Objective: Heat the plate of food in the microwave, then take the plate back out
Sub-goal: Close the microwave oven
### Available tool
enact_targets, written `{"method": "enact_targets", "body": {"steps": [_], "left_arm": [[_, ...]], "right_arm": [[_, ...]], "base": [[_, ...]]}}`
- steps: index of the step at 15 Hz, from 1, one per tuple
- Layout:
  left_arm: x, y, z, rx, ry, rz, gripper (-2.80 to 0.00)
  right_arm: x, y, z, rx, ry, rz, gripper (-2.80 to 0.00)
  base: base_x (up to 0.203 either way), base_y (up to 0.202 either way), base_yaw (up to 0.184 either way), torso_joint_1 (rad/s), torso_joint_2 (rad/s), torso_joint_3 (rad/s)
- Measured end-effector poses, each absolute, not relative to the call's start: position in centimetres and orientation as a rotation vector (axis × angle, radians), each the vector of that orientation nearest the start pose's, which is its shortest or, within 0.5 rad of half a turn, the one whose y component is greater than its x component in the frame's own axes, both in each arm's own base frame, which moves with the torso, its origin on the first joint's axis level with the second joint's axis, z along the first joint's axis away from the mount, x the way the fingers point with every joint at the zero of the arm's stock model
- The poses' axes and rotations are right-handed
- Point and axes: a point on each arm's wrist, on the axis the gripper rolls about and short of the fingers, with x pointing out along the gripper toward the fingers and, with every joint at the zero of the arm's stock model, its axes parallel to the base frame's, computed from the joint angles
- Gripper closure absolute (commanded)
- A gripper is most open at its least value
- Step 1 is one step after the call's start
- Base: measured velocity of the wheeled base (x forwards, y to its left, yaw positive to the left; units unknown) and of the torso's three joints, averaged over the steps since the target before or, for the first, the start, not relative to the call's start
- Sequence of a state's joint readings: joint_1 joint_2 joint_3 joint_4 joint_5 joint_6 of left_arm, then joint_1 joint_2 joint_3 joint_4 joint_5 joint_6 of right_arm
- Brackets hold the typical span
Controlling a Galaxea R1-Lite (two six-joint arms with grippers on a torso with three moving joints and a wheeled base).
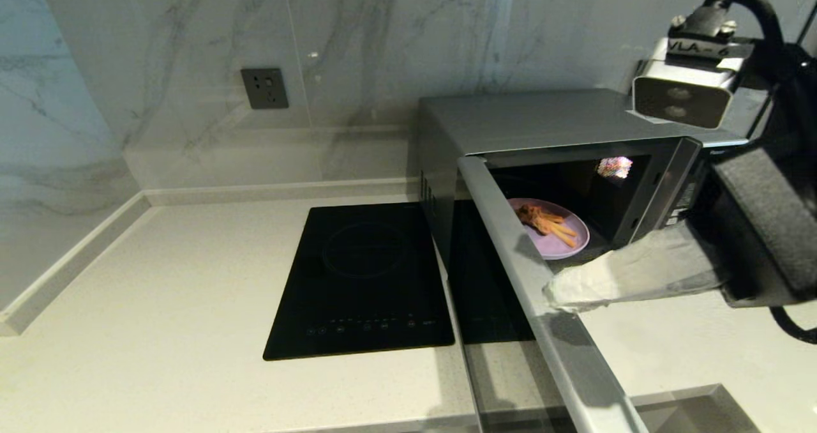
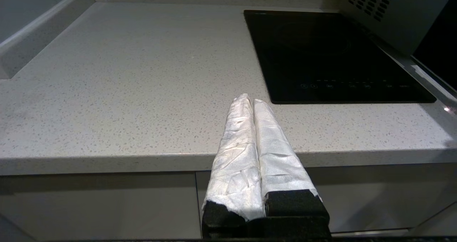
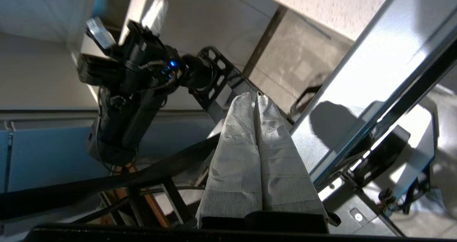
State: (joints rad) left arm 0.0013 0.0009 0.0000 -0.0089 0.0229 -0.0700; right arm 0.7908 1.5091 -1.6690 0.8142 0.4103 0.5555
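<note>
Pale speckled stone desk (image 1: 179, 305), raised lip along left and back edges, marble wall behind. Flat black induction hob (image 1: 364, 280) set flush in desk, touch controls along near edge. Silver-grey microwave (image 1: 530, 126) stands on desk just beside hob, toward robot's right, door swung open over desk's front edge. Cabinet fronts below desk edge.

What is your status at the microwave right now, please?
Right end effector shut, at open door. Left end effector shut, parked. Plate of food inside microwave.
</note>
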Motion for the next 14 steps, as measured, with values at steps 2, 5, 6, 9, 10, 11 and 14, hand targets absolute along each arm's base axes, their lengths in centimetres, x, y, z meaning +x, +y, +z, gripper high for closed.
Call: {"method": "enact_targets", "body": {"steps": [2,5,6,9,10,11,14], "left_arm": [[-2.3,0.0,7.6,-0.070,-0.009,0.024,0.00],[-2.3,0.0,7.6,-0.070,-0.009,0.024,0.00],[-2.3,0.0,7.6,-0.070,-0.009,0.024,0.00],[-2.3,0.0,7.6,-0.070,-0.009,0.024,0.00],[-2.3,0.0,7.6,-0.070,-0.009,0.024,0.00],[-2.3,0.0,7.6,-0.070,-0.009,0.024,0.00],[-2.3,0.0,7.6,-0.070,-0.009,0.024,0.00]], "right_arm": [[15.2,17.2,32.9,0.310,1.027,0.907,0.00],[15.2,18.0,31.3,0.270,1.079,0.868,0.00],[15.2,18.1,31.0,0.265,1.089,0.865,0.00],[15.2,18.2,30.8,0.257,1.093,0.850,0.00],[15.3,18.2,30.7,0.254,1.086,0.831,0.00],[15.3,18.1,30.6,0.251,1.082,0.816,0.00],[15.7,17.4,30.5,0.249,1.052,0.737,0.00]], "base": [[0.000,0.000,0.000,0.000,0.00,0.000],[0.000,0.000,0.000,0.000,0.00,0.000],[0.000,0.000,0.000,0.000,0.00,0.000],[0.000,0.000,0.000,0.000,0.00,0.000],[0.000,0.000,0.000,0.000,0.00,0.000],[0.000,0.000,0.000,0.000,0.00,0.000],[0.000,0.000,0.000,0.000,0.00,0.000]]}}
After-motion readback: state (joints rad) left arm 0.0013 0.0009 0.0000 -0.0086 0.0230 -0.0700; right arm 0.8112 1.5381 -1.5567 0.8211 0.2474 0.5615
